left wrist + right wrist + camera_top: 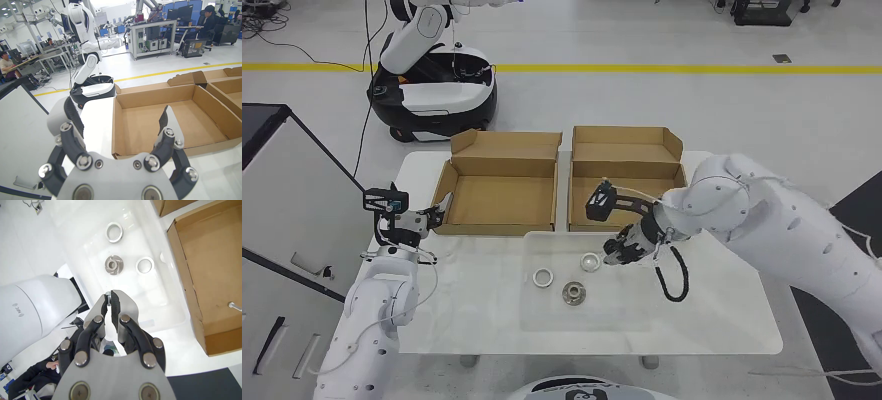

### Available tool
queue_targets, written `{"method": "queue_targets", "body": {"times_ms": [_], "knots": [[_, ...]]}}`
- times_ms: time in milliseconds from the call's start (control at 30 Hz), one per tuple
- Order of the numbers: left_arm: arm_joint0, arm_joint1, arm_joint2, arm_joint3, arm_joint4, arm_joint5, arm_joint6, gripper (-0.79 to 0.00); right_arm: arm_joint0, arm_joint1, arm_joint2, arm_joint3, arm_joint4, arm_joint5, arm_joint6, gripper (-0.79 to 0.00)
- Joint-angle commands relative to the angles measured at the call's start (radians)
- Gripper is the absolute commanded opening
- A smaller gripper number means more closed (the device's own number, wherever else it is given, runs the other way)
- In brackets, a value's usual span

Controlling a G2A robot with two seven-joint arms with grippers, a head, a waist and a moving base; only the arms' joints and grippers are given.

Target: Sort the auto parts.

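My right gripper (108,300) is shut on a small threaded bolt (107,297) above the white tray (166,306). In the top view it (619,250) hangs near the tray's back edge, just in front of the right cardboard box (627,170). In the tray (642,310) lie two metal rings (114,232) (144,265) and a flanged hub (114,265). One bolt (234,306) lies in the right box (208,279). My left gripper (119,115) stands open with nothing in it by the left box's (170,113) near corner, at the table's left side (432,215).
The two open cardboard boxes stand side by side at the back of the table, the left box (497,200) with nothing in it. Another robot (432,90) stands on the floor behind the table. A grey panel (282,200) borders the left side.
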Motion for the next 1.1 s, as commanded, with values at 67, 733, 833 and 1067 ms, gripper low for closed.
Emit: {"method": "queue_targets", "body": {"times_ms": [67, 733, 833, 1067], "knots": [[0.0, 0.0, 0.0, 0.0, 0.0, 0.0, 0.0, 0.0, -0.039, 0.023, 0.077, 0.022, 0.081, -0.042, -0.016, -0.785], [0.0, 0.0, 0.0, 0.0, 0.0, 0.0, 0.0, 0.0, -0.168, 0.074, 0.335, 0.113, 0.535, -0.306, -0.007, -0.785], [0.0, 0.0, 0.0, 0.0, 0.0, 0.0, 0.0, 0.0, -0.17, 0.073, 0.352, 0.121, 0.589, -0.329, 0.008, -0.785], [0.0, 0.0, 0.0, 0.0, 0.0, 0.0, 0.0, 0.0, -0.167, 0.064, 0.363, 0.117, 0.755, -0.345, -0.005, -0.785]]}}
